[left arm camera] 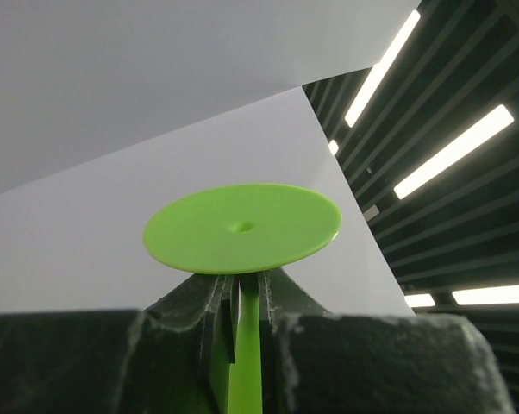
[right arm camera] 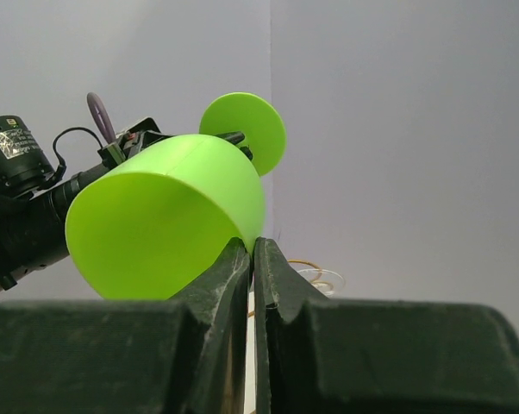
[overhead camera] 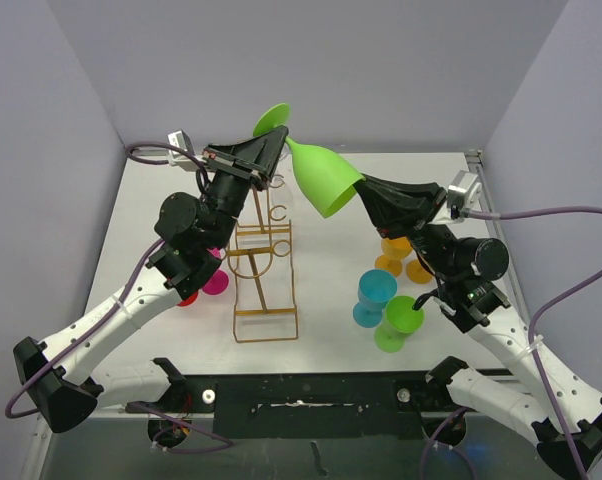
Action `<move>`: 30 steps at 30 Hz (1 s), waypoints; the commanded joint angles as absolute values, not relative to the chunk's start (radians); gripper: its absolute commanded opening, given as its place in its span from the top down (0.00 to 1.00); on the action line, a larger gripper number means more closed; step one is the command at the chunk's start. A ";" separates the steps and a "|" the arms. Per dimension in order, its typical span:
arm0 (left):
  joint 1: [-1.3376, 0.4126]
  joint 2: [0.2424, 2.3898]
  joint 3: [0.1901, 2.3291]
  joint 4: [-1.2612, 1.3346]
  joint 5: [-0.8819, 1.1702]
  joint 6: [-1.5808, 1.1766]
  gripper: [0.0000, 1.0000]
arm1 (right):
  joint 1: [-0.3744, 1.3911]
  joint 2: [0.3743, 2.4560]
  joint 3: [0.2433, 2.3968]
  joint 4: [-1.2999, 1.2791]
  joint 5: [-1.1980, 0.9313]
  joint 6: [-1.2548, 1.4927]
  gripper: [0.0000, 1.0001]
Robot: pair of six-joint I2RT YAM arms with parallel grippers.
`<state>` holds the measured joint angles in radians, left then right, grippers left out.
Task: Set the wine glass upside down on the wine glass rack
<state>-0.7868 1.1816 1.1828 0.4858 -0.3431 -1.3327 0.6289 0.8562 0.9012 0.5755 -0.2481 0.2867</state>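
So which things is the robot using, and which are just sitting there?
For the job:
- held green wine glass
- gold rack
- left claw, shut on the stem
- right claw, pinching the rim

Just sitting there:
- blue glass
- second green glass
- orange glasses
- pink glass

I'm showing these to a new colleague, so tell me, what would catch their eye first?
A lime-green plastic wine glass hangs sideways in mid-air at the centre, the left arm's jaws shut on its stem right by the foot, the right arm's jaws pinching the bowl's rim. Close by stands the tall gold wire rack on the white table, with small teal, green and orange plastic glasses grouped to its right.
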 commanded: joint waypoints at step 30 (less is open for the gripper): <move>-0.775 1.139 1.429 0.294 -0.070 -0.494 1.00 | 0.635 0.779 1.206 -0.142 -0.258 0.244 0.34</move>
